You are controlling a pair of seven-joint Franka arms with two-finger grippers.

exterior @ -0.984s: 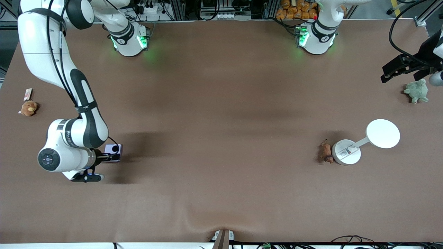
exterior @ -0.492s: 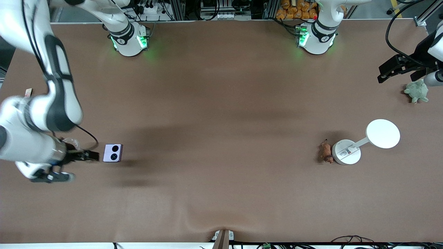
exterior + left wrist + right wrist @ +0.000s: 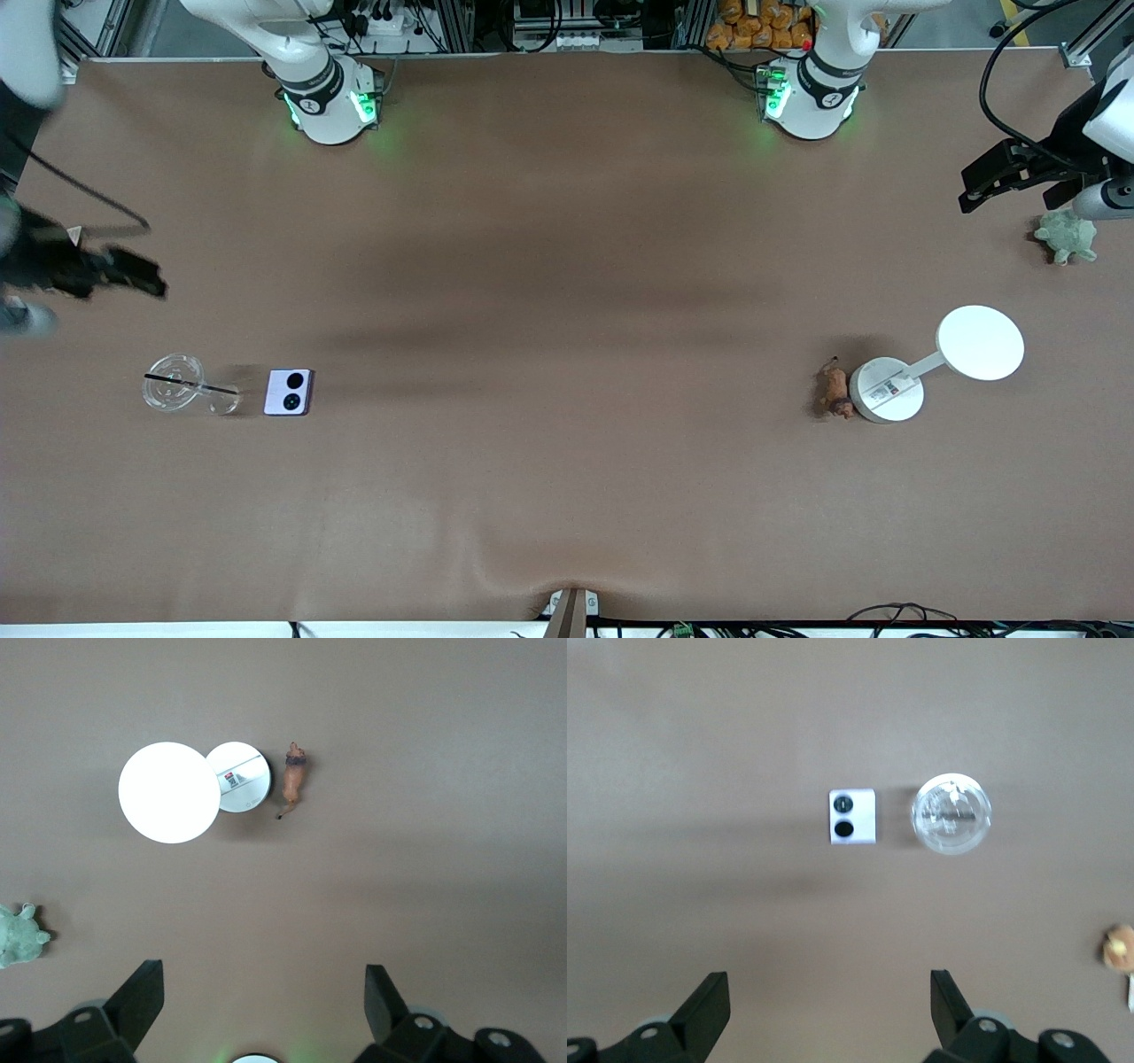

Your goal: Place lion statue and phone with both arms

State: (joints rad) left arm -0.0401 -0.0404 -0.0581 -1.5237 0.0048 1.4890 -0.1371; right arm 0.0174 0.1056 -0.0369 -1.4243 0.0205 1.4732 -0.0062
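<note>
Right gripper [image 3: 133, 273] — up in the air over the right arm's end of the worktop [image 3: 567, 266], fingers spread wide in the right wrist view, holding nothing. Blurred in the front view, so its height is uncertain.

Clear glass stand [image 3: 182, 395] sits on the worktop with a dark bar across it. Phone [image 3: 289, 392] lies flat just beside it, toward the centre, lilac face up, both camera circles showing. In the right wrist view phone [image 3: 852, 816] and stand [image 3: 951, 813] sit close together but apart.

Centre of the worktop: bare brown cloth with a wrinkle near the front camera's edge.

Lion statue [image 3: 833, 391] lies on its side, touching or nearly touching the round base of the white stand [image 3: 887, 390]; the stand's raised white disc [image 3: 980, 342] is unoccupied. Left wrist view shows the statue [image 3: 293, 781] just beside the base, thin tail trailing away.

Left gripper [image 3: 997, 175] — aloft over the left arm's end of the worktop, near the green plush turtle [image 3: 1067, 234], fingers spread and empty.

Risks, as judged:
- Statue is small and lies against the base; a descending finger could strike the stand and shift it.
- Phone is thin and flat; a pinch from above may slip or push it into the glass stand.
</note>
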